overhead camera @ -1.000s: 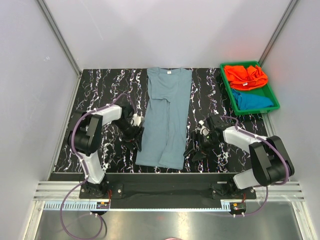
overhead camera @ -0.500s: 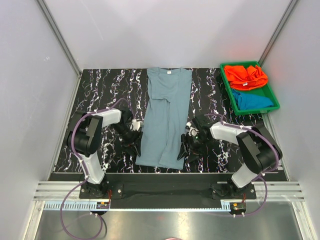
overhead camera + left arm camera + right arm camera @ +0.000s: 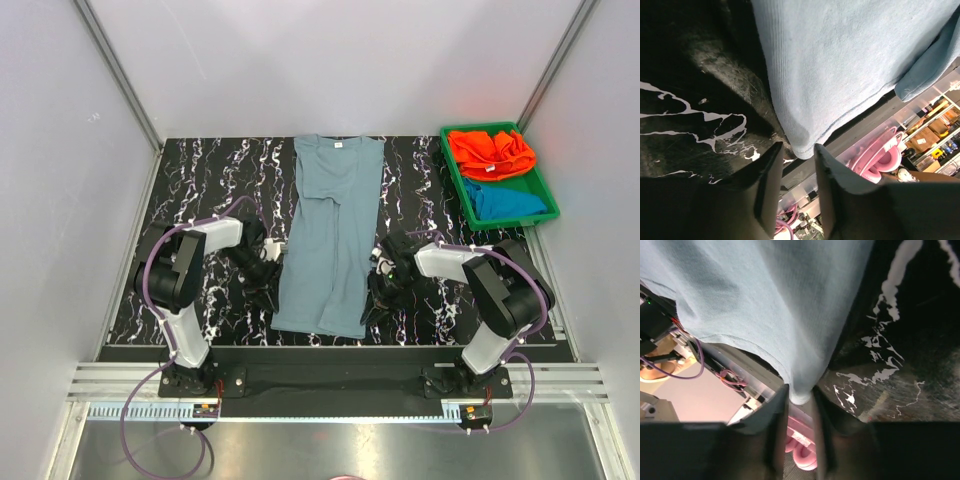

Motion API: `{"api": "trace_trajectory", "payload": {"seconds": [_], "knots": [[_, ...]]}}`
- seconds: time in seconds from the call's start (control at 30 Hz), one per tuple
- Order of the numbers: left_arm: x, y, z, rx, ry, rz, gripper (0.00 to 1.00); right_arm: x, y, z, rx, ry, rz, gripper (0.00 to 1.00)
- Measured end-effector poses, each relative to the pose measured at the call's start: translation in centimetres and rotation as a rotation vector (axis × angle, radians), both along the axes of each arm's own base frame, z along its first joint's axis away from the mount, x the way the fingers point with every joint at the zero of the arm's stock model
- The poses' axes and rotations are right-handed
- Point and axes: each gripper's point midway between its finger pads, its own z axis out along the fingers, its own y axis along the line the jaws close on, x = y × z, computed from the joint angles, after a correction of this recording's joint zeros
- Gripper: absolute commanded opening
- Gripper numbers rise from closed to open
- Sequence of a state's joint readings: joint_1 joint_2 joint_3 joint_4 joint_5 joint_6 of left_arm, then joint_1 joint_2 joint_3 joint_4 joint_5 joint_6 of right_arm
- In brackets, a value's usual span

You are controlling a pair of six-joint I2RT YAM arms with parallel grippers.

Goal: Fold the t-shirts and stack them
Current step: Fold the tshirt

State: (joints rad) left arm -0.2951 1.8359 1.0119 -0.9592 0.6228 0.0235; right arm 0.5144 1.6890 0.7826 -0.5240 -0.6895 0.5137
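The dusty grey-blue t-shirt [image 3: 330,235] lies flat and lengthwise on the black marbled table, collar at the far end. My left gripper [image 3: 273,300] is low at its near left edge. In the left wrist view the jaws [image 3: 799,150] still stand apart, with the hem corner of the shirt [image 3: 840,65] just between their tips. My right gripper [image 3: 368,305] is at the near right edge. In the right wrist view its fingers [image 3: 801,395] pinch the hem corner of the shirt [image 3: 770,305]. The orange t-shirt [image 3: 490,152] and the teal-blue t-shirt [image 3: 508,200] lie crumpled in the tray.
The green plastic tray [image 3: 457,185] stands at the back right of the table. Grey walls close in the left, right and far sides. The table's near edge runs right behind both grippers, just past the shirt's hem.
Both grippers have moved to the shirt's near corners and narrowed. The right one has closed on its corner; the left one has partly closed around its corner.
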Motion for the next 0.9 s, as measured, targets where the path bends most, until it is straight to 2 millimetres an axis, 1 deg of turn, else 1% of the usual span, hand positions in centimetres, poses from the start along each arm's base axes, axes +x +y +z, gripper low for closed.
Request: {"api": "trace_trajectory", "payload": {"seconds": [0.03,0.1,0.13,0.2,0.23,0.27,0.6,0.7,0.8,0.9], "knots": [[0.0,0.0,0.0,0.0,0.0,-0.003,0.33,0.1,0.0,0.0,0.002,-0.003,0.001,0.12],[-0.1,-0.1,-0.1,0.001,0.002,-0.007,0.32,0.1,0.1,0.0,0.002,-0.003,-0.002,0.06],[-0.2,-0.2,-0.1,0.001,0.004,-0.012,0.28,0.1,0.1,0.0,0.001,-0.003,-0.002,0.0],[-0.4,-0.4,-0.1,0.002,0.006,-0.023,0.21,0.1,0.0,0.0,0.001,-0.003,0.0,0.0],[-0.5,-0.5,-0.1,0.002,0.006,-0.029,0.14,0.1,0.0,0.0,0.001,-0.004,0.001,0.0],[-0.6,-0.6,-0.1,0.002,0.007,-0.033,0.0,0.1,0.0,0.0,0.001,-0.004,0.001,0.0],[-0.8,-0.8,-0.1,0.003,0.001,-0.05,0.0,0.2,-0.2,-0.3,-0.012,-0.017,0.004,0.0],[-0.7,-0.8,0.1,0.002,-0.012,-0.052,0.0,0.5,-0.1,0.0,-0.015,-0.023,0.009,0.0],[-0.5,-0.7,0.7,0.002,-0.04,-0.056,0.0,1.7,0.2,0.7,-0.021,-0.063,0.017,0.0],[0.1,-0.7,1.8,-0.003,-0.094,-0.058,0.0,4.2,1.0,1.9,-0.017,-0.155,0.026,0.0]]}}
